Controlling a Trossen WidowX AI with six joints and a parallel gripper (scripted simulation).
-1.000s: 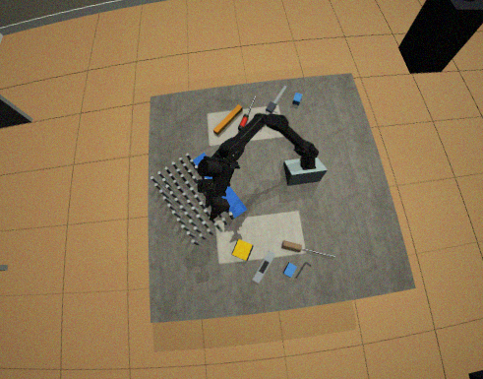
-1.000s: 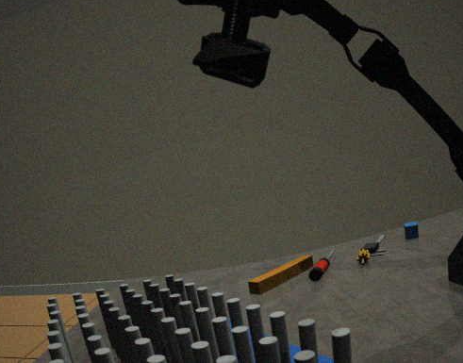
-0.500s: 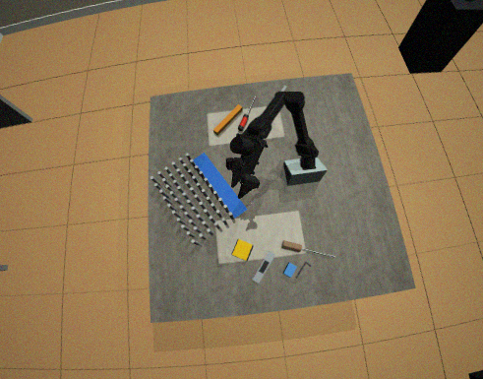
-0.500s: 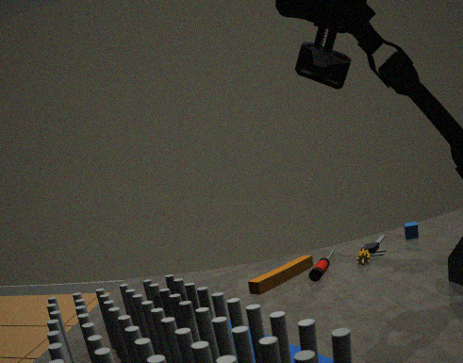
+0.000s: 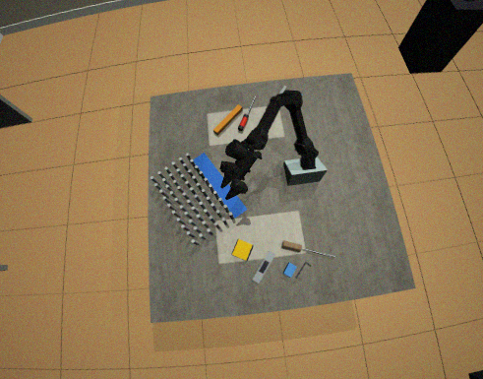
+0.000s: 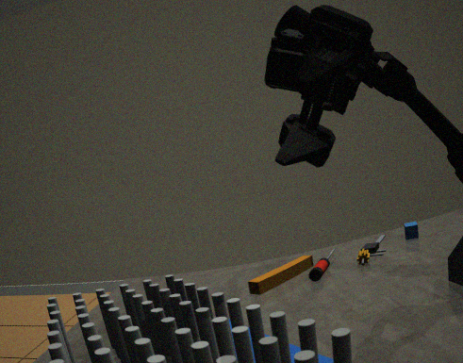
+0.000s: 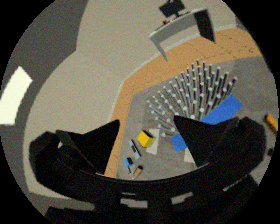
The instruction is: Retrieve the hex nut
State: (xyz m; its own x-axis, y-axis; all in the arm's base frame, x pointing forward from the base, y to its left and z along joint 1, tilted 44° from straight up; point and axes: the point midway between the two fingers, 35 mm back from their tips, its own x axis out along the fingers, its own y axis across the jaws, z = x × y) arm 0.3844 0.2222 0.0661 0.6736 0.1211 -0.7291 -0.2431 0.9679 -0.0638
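My gripper is open and empty, high above the taped area beside the spacers. The standing metal spacers form a dense field of upright rows. The blue taped strip runs along the field's front edge, partly hidden by the arm in the top view. I cannot make out the hex nut in any view. A brown-handled tool and a dark bent key lie on the table, away from the field. A red-handled screwdriver lies on the opposite side.
An orange bar lies beside the screwdriver. Yellow-handled pliers and a blue block lie beyond. A yellow block, a grey tool and another blue block lie on the brown-handled tool's side.
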